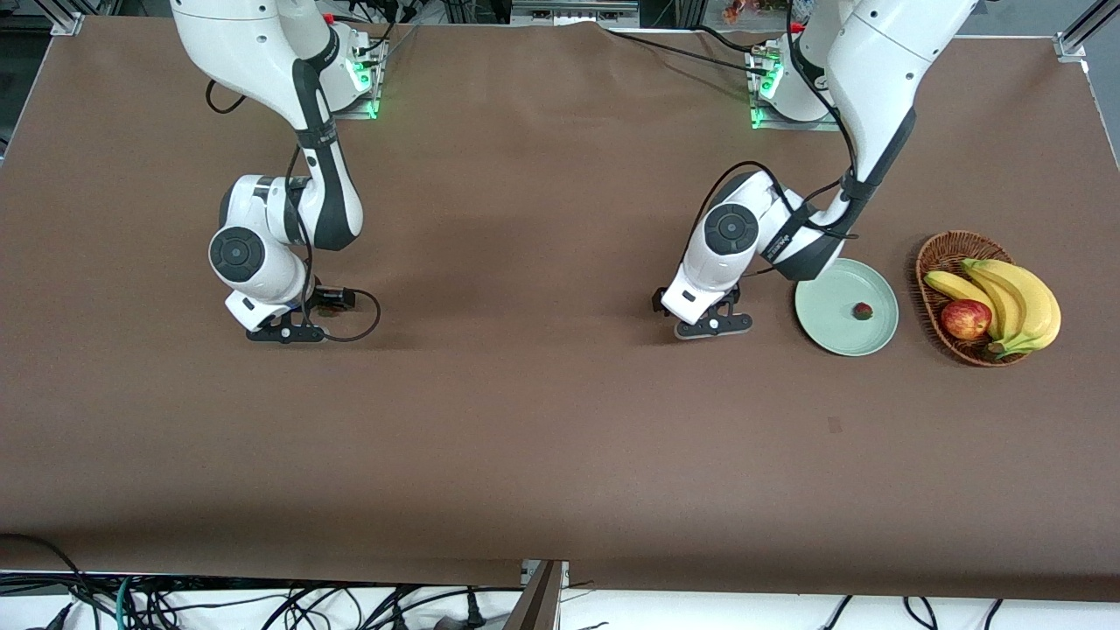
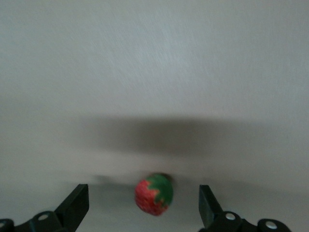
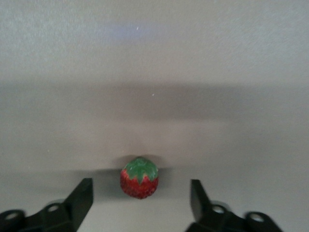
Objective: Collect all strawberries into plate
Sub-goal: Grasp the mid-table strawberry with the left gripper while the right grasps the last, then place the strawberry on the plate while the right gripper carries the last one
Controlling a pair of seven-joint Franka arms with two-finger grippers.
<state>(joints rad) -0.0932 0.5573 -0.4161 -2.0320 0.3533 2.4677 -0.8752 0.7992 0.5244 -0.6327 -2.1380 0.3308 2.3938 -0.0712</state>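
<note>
Wide bare desk [image 1: 542,420] surrounds both. Left tool [image 2: 144,208] and right tool [image 3: 141,200] each straddle a strawberry [image 2: 154,194] [image 3: 139,177], released.

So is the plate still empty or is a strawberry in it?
Not empty: one strawberry lies in the plate, near its middle.

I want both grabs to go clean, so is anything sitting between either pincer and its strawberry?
Nothing visible. The left pincer stands open around one strawberry, and the right pincer is open around another strawberry, with bare table between fingers and fruit.
</note>
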